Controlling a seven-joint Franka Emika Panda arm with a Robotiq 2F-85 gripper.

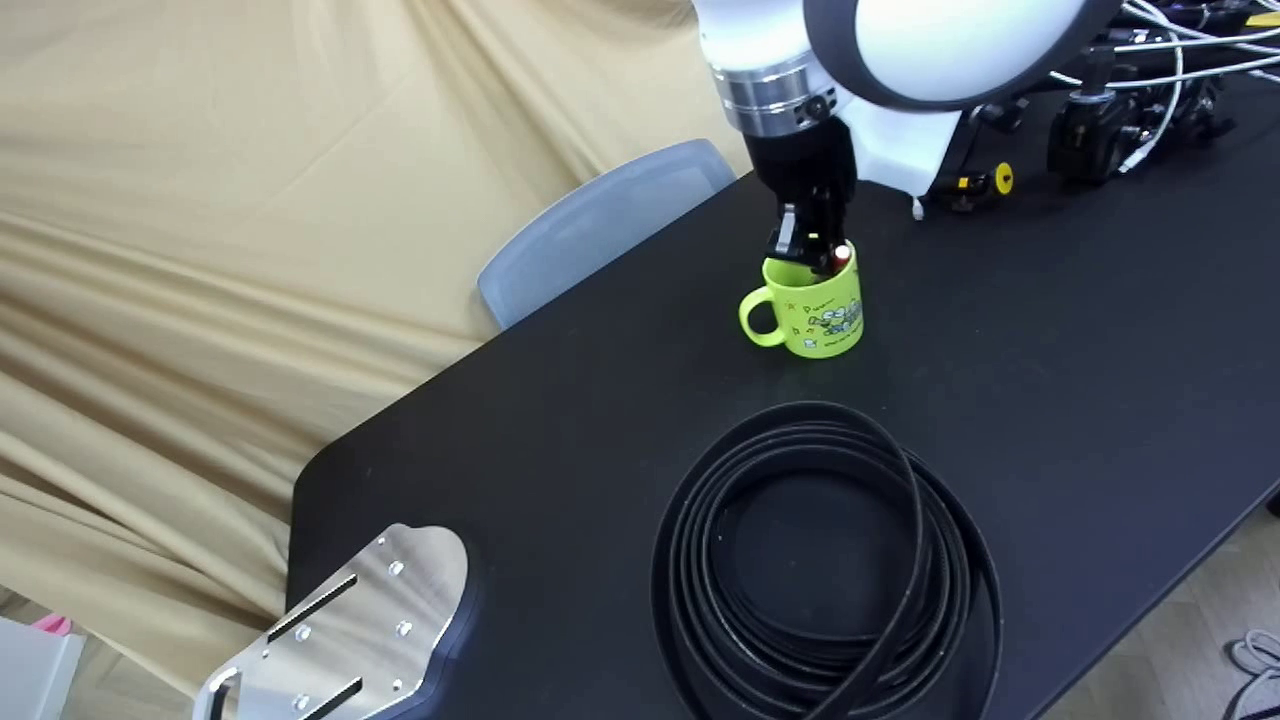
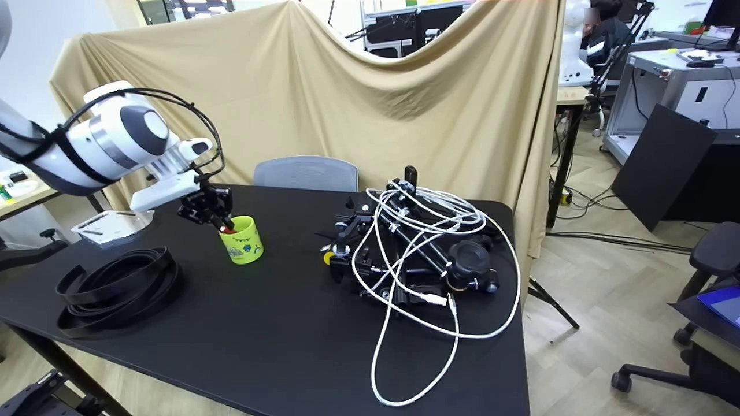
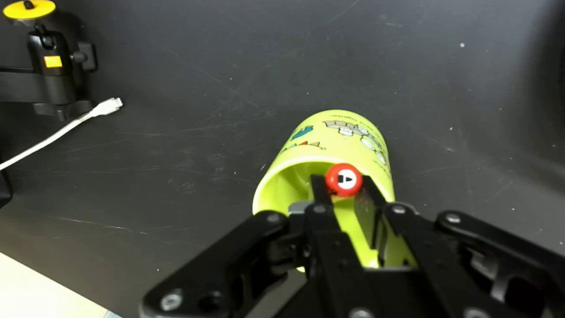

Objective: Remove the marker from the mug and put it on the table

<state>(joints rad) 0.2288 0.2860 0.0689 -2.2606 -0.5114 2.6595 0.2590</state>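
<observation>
Since the marker (image 1: 841,260), inside the right rim of the mug (image 1: 810,318) in an exterior view, is probably light, stiff, kinda slick, the end effector (image 3: 346,186) pinching its red end seems solid imo.

The arm (image 2: 110,138) slants down, its claw (image 3: 346,183) pointing downward, fingers (image 3: 319,191) close together.

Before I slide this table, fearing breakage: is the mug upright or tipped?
Upright: both exterior views show the mug mouth up on the table.
</observation>
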